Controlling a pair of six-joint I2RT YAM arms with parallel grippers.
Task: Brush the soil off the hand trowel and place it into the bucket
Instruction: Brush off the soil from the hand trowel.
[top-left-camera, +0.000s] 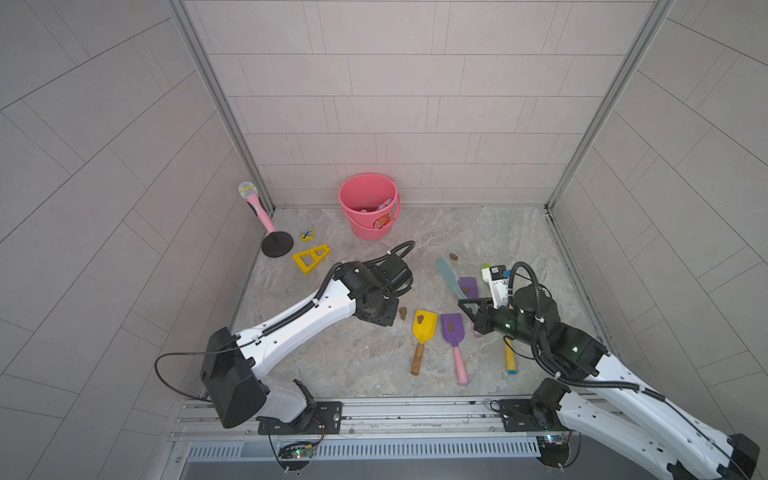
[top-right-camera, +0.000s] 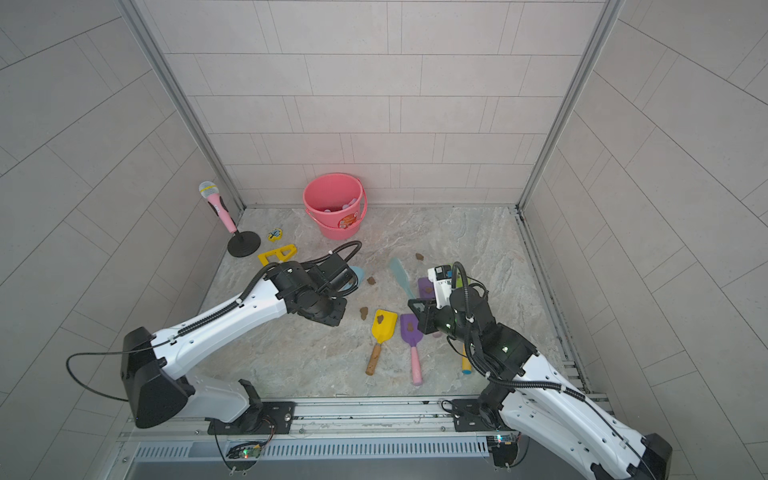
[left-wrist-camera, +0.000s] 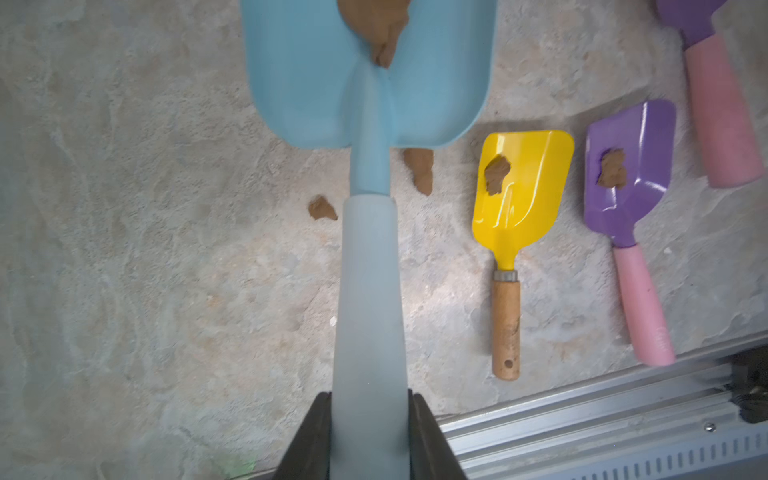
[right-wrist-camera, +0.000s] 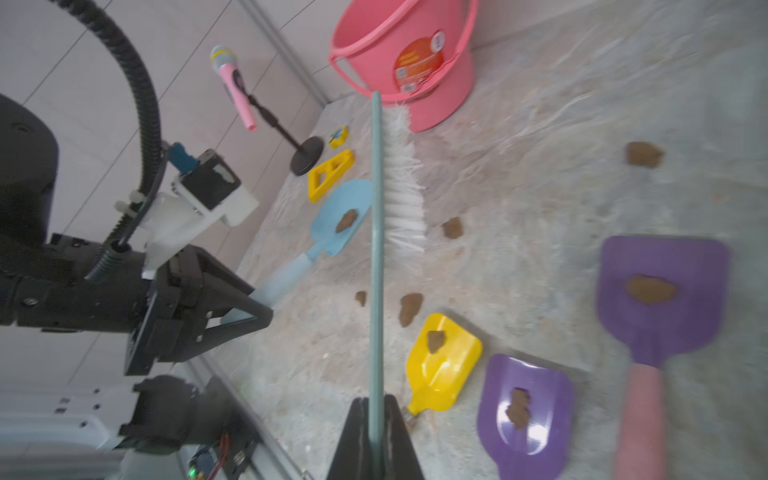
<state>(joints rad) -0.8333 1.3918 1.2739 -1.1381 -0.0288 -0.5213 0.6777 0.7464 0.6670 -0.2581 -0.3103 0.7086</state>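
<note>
In a top view pale things (top-right-camera: 348, 203), too small to name, are seen in the bucket (top-right-camera: 332, 230); the blue trowel (top-right-camera: 358, 275) is held well in front of the bucket; in the left wrist view the left gripper (left-wrist-camera: 370, 409) is clamped on its handle (left-wrist-camera: 370, 311), judged the proper hold; the blade (left-wrist-camera: 311, 83), bearing soil (left-wrist-camera: 380, 33), is judged light, stiff, slick; in the right wrist view the right gripper (right-wrist-camera: 376, 409) is clamped on the brush (right-wrist-camera: 376, 249).

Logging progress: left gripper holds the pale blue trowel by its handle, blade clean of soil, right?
No. The left gripper holds the pale blue trowel by its handle, but a brown clay-like soil lump sits on its blade: see the left wrist view.
</note>
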